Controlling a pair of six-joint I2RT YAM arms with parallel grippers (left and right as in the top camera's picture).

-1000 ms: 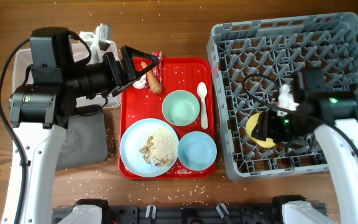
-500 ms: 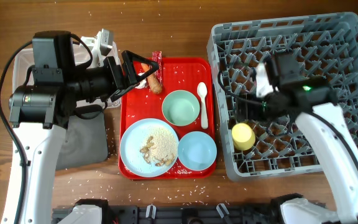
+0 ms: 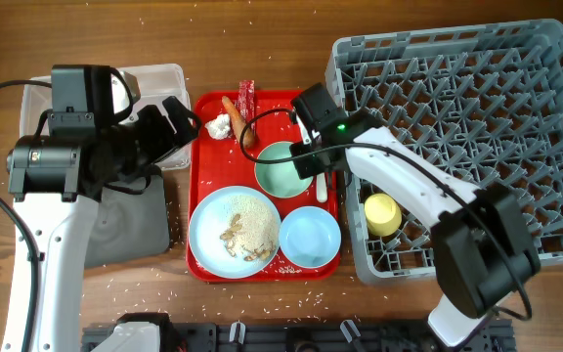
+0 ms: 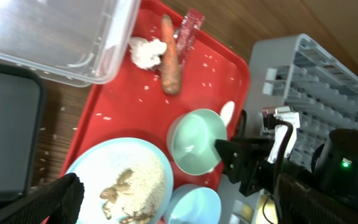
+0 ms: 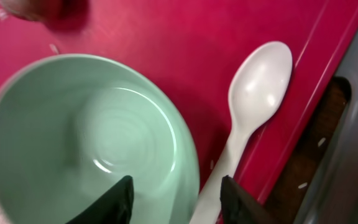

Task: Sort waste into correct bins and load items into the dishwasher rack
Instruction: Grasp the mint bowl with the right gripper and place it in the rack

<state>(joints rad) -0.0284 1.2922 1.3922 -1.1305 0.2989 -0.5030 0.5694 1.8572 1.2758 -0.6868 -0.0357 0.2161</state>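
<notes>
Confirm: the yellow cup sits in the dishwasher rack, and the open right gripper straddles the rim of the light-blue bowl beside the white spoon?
Wrong bowl. The right wrist view shows the open right gripper straddling the rim of the mint-green bowl beside the white spoon; the yellow cup sits in the dishwasher rack.

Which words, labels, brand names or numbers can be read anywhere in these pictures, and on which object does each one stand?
No text can be read in any view.
Small red wrapper: any print on it is too small to read.
Green light on the right arm: only a lamp, with no word or number.
Dishwasher rack, bowls, plate and bins: no label shows.
</notes>
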